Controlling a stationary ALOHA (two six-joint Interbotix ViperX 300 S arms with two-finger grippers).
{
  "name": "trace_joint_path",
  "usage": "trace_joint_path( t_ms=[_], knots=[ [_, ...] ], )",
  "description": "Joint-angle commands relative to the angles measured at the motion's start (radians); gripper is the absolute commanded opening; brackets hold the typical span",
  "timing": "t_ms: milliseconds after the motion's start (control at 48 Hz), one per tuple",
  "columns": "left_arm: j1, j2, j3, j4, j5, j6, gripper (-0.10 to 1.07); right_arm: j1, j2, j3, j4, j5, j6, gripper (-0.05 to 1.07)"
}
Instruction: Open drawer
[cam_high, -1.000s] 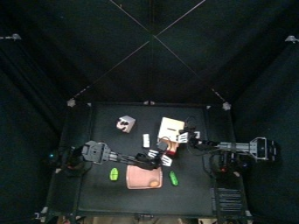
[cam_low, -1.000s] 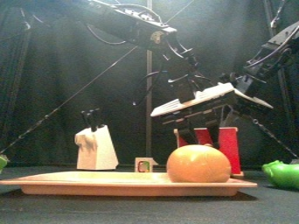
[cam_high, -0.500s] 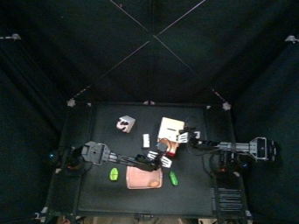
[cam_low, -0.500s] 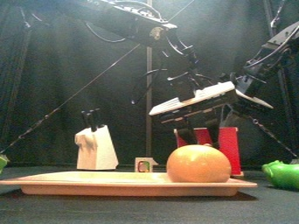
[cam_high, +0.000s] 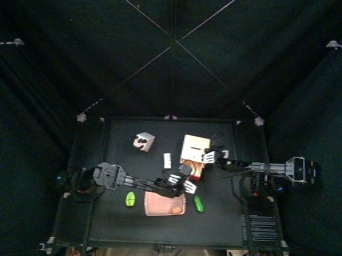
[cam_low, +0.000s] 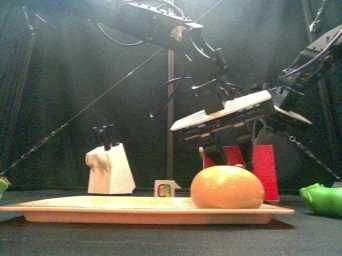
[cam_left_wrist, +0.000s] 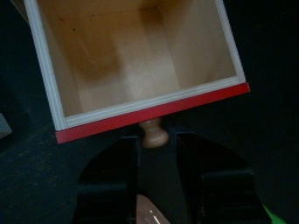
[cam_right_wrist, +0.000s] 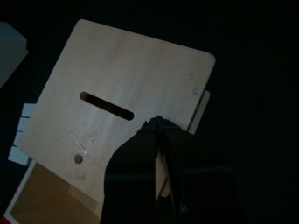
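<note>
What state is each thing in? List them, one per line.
drawer: pulled out, empty.
left gripper: shut on the knob.
right gripper: at the wooden box's edge.
orange ball: resting on the tray.

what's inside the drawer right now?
In the left wrist view the drawer is pulled out and shows only bare pale wood floor and walls behind its red front; nothing lies in the visible part. Its far end runs out of that view.

drawer (cam_left_wrist: 135, 66) pulled open, interior free, knob (cam_left_wrist: 155, 135) btwn jaws
</note>
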Motion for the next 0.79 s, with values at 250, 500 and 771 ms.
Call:
trace_joint_path(
  t_ms=[250,500,771],
  knots=[
    [-0.037,-0.041,-0.005,-0.008,-0.006,0.011,0.64,-0.006,0.014,0.006,0.009,-0.002,-0.003,0.21],
    [-0.044,-0.051,0.002,-0.006,-0.006,0.005,0.88,-0.006,0.014,0.006,0.009,-0.002,-0.003,0.21],
    [-0.054,-0.071,0.003,0.014,0.006,-0.002,0.96,-0.006,0.014,0.006,0.009,-0.002,-0.003,0.21]
  ],
)
